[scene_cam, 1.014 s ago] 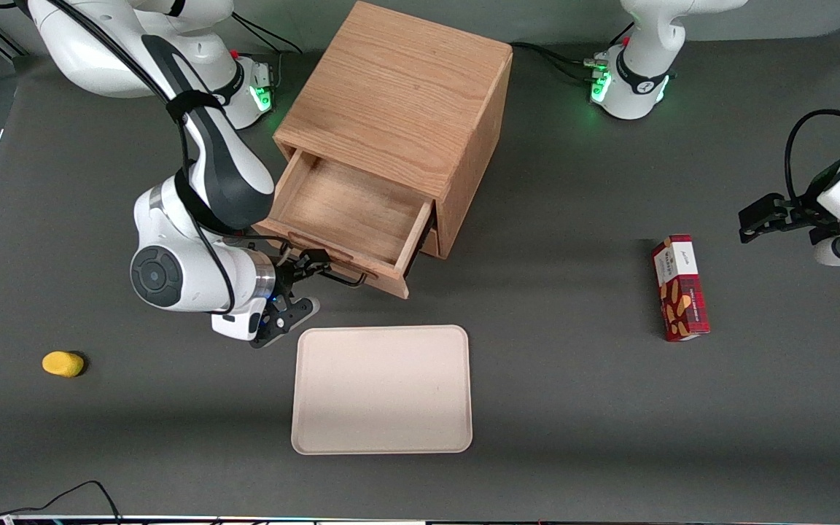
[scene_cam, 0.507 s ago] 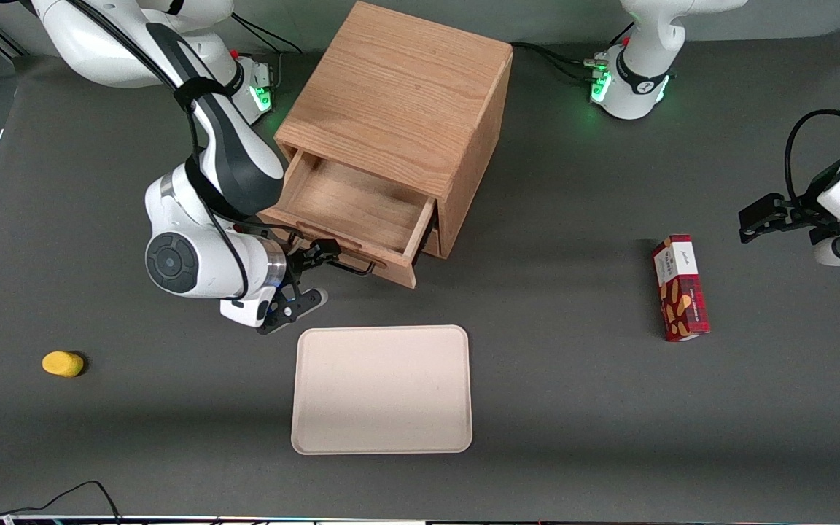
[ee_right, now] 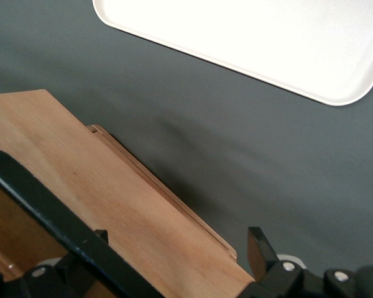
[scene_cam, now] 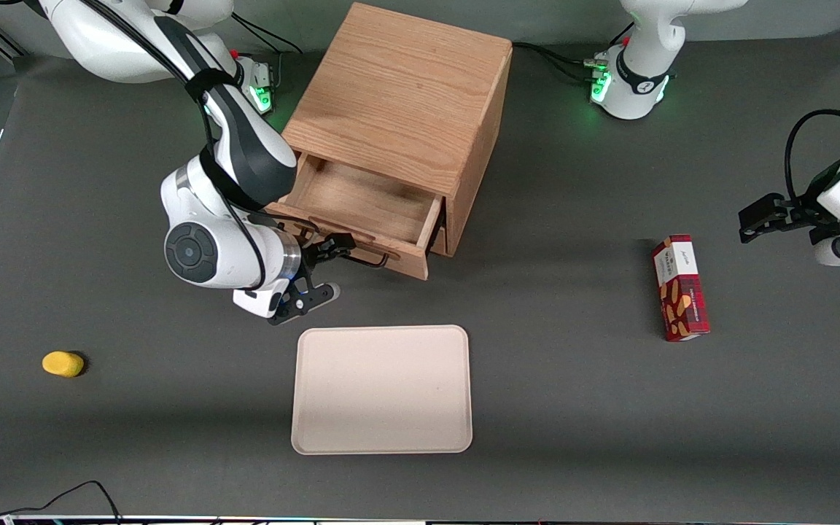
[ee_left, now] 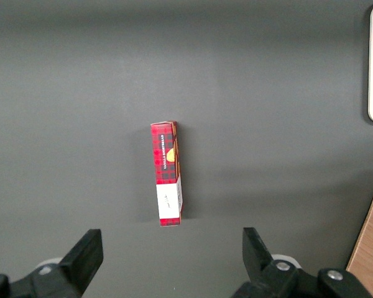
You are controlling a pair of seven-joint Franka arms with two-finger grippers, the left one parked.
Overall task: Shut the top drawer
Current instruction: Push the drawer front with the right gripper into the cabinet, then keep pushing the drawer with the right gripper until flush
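Note:
The wooden cabinet (scene_cam: 402, 95) stands at the back middle of the table. Its top drawer (scene_cam: 362, 200) is partly pulled out and looks empty inside. The black wire handle (scene_cam: 367, 259) sits on the drawer front (scene_cam: 398, 261). My right gripper (scene_cam: 332, 268) is open and right at the drawer front, at the end toward the working arm. One finger (scene_cam: 341, 243) is level with the handle, the other (scene_cam: 321, 294) lower and nearer the camera. In the right wrist view the handle (ee_right: 50, 217) crosses close in front of the light-oak drawer front (ee_right: 112, 186), and the gripper (ee_right: 177, 248) straddles the front's edge.
A beige tray (scene_cam: 382, 389) lies nearer the camera than the drawer, close to the gripper; it also shows in the right wrist view (ee_right: 255, 37). A yellow object (scene_cam: 63, 363) lies toward the working arm's end. A red box (scene_cam: 680, 297) lies toward the parked arm's end.
The drawer has slid part of the way into the cabinet. My gripper has moved with the drawer front toward the cabinet, fingers still open.

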